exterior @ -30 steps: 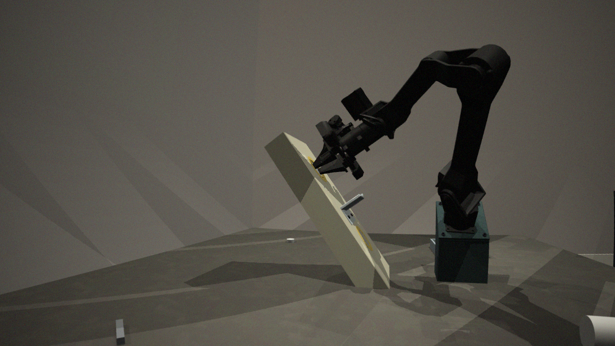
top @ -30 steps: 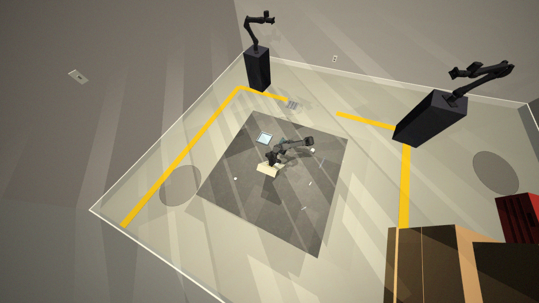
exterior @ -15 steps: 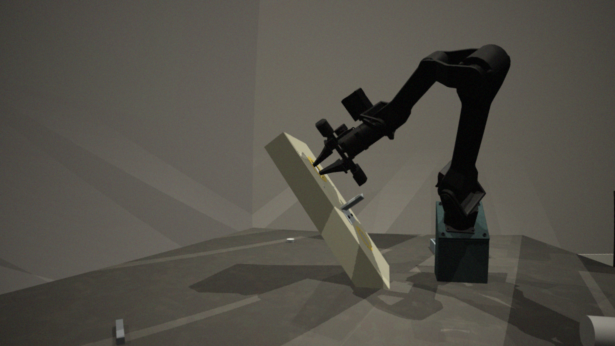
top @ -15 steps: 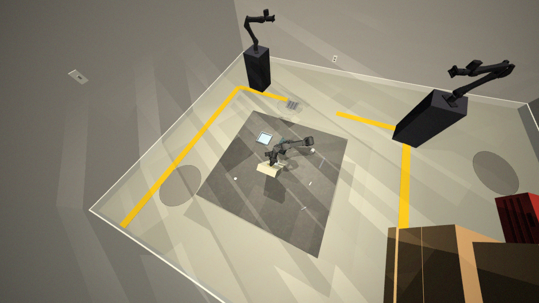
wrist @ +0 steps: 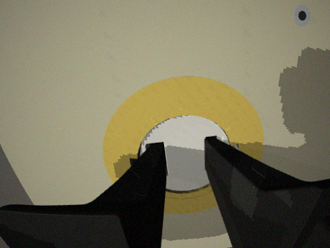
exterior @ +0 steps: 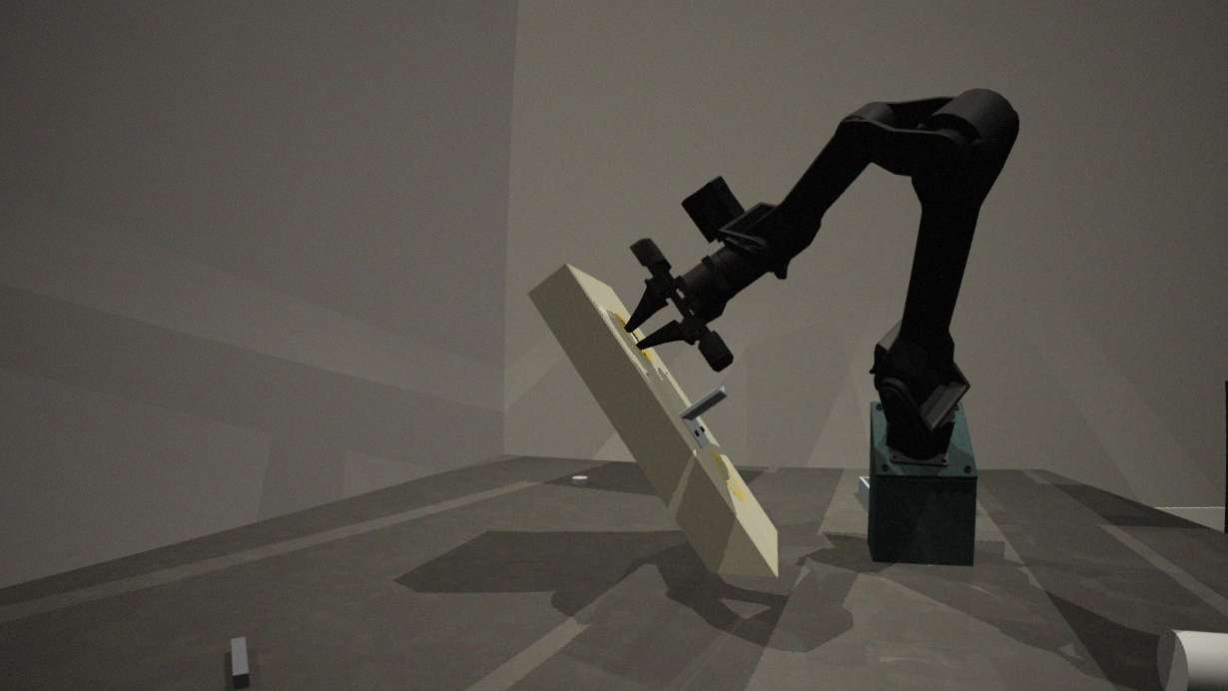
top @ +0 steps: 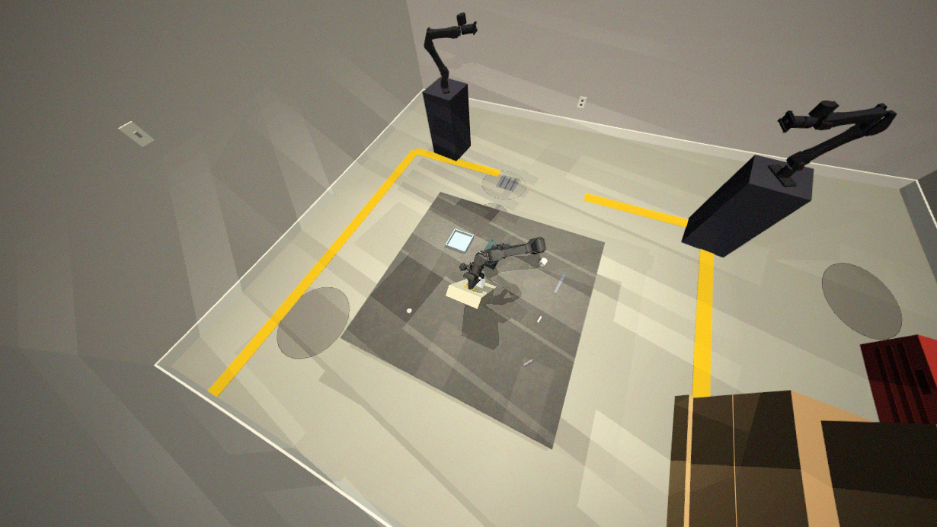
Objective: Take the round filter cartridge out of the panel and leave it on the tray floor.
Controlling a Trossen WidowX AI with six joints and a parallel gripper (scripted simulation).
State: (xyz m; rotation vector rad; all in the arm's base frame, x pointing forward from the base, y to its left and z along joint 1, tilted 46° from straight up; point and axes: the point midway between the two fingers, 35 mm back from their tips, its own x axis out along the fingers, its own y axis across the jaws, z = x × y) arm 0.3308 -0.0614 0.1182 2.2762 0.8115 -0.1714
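The cream service panel (top: 462, 296) (exterior: 620, 412) leans back in front of the arm. The round grey-white cartridge (wrist: 184, 127) sits in its hole inside a yellow ring (wrist: 186, 94). My gripper (exterior: 632, 339) (wrist: 183, 144) is shut on the cartridge, with one fingertip at each side of its face. The fingers hide the two slots, and I cannot tell whether the face stands out of the panel. The tray (top: 459, 241), with a pale floor, lies on the mat away from the panel, beyond the arm, and no cartridge shows in it.
A grey lever (exterior: 706, 402) juts from the panel below my gripper. The arm stands on a teal base (exterior: 921, 519). A white cylinder (exterior: 1203, 660), a small grey bar (exterior: 239, 660) and a white disc (exterior: 579, 479) lie around on the dark mat (top: 497, 400).
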